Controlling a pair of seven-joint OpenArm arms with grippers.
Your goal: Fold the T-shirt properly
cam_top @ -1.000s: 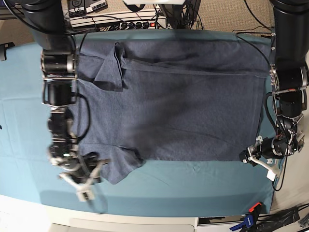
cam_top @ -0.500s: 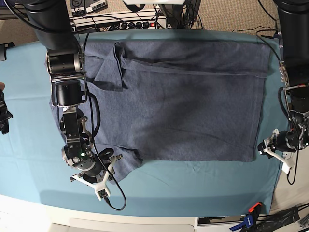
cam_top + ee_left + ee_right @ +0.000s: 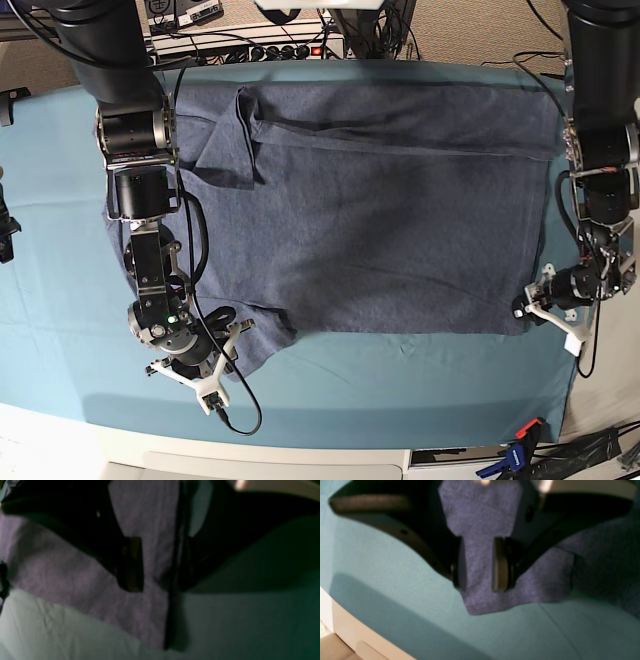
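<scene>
The T-shirt (image 3: 370, 210) lies spread flat across the teal table cloth (image 3: 400, 375), filling most of it, its long edges running side to side in the base view; one sleeve is folded in over the body near the far corner on my right side, and the other sleeve sticks out toward the near edge, just under my right gripper (image 3: 205, 365). My right gripper hangs low over that near sleeve with its jaws part-way apart; in the right wrist view the sleeve's blue knit (image 3: 480, 555) fills the gap between my two fingers (image 3: 501, 565), but I cannot tell whether the pads touch it or pinch anything. My left gripper (image 3: 545, 305) sits at the shirt's near corner on the opposite side, right at the hem; its jaws stand part-way apart and hold nothing.

The base view gives the whole layout: both of my arms at opposite ends of the shirt, and the cloth bare along the near edge. The right wrist view adds the sleeve's end hanging past my fingertips onto the teal cloth, and the pale table edge (image 3: 357, 635) beyond. The left wrist view is dark and blurred; it shows the shirt (image 3: 75, 575) as a greyish-purple patch under one finger (image 3: 131, 565), with the hem running as a dark line between my fingers and the teal cloth on the other side.
</scene>
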